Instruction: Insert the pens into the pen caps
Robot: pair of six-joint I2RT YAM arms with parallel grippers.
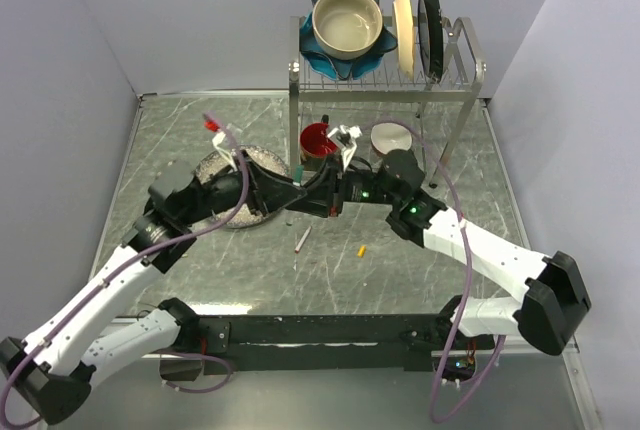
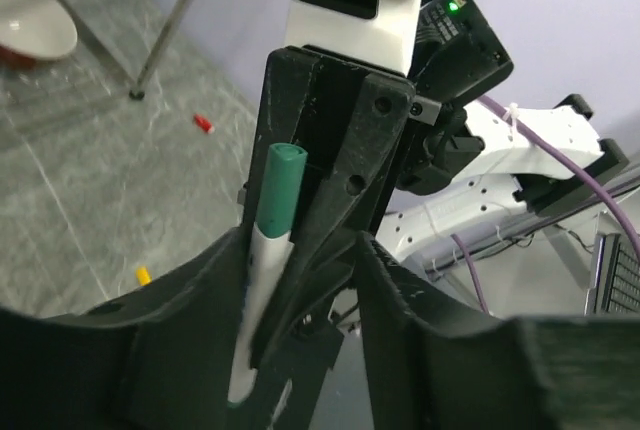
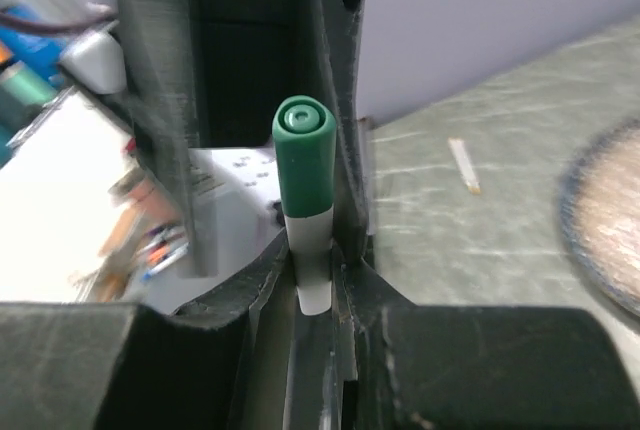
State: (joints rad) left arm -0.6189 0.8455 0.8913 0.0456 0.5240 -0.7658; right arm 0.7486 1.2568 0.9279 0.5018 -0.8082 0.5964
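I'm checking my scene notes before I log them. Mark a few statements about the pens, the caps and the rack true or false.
1. The right hand grips a green-capped pen. True.
2. A yellow cap lies on the table. True.
3. The loose pen lies inside the red bowl. False: it lies on the bare table, left of the yellow cap.
4. The top shelf of the rack is empty. False: it holds a bowl and upright plates.
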